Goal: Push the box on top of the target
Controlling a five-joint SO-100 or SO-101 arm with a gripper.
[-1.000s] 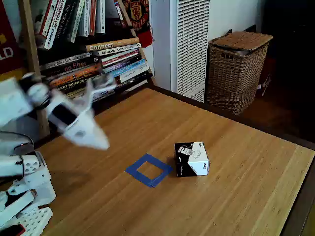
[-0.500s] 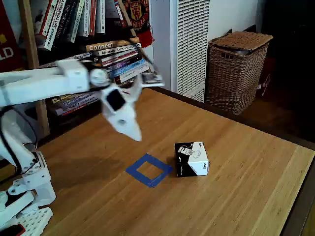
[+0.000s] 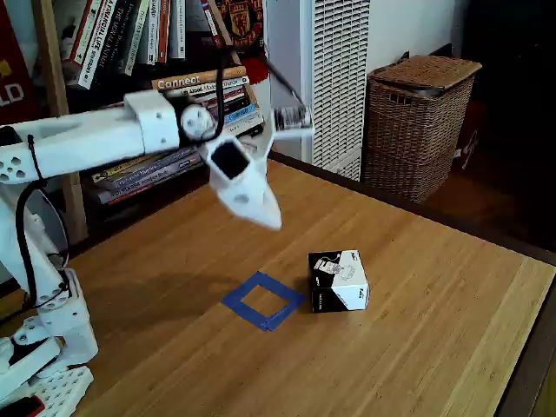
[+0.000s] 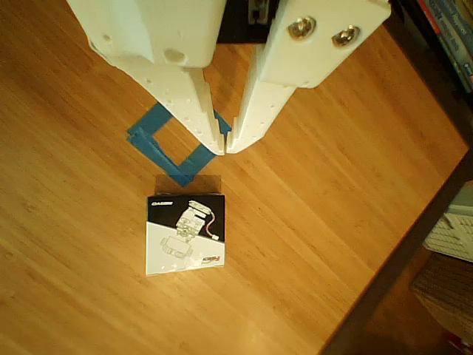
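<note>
- the box (image 3: 338, 281), a black and white carton with printed graphics, sits on the table (image 3: 434, 330) just beside the target (image 3: 263, 301).
- the gripper (image 4: 225, 150) hangs above the target, fingertips together, holding nothing.

White 3D-printed plastic arm (image 3: 87, 143) with black cables and a black inset; its two-finger gripper (image 4: 225, 147) has tapered, dimpled white fingers (image 4: 188, 103) and two silver screws (image 4: 321, 31).
</note>
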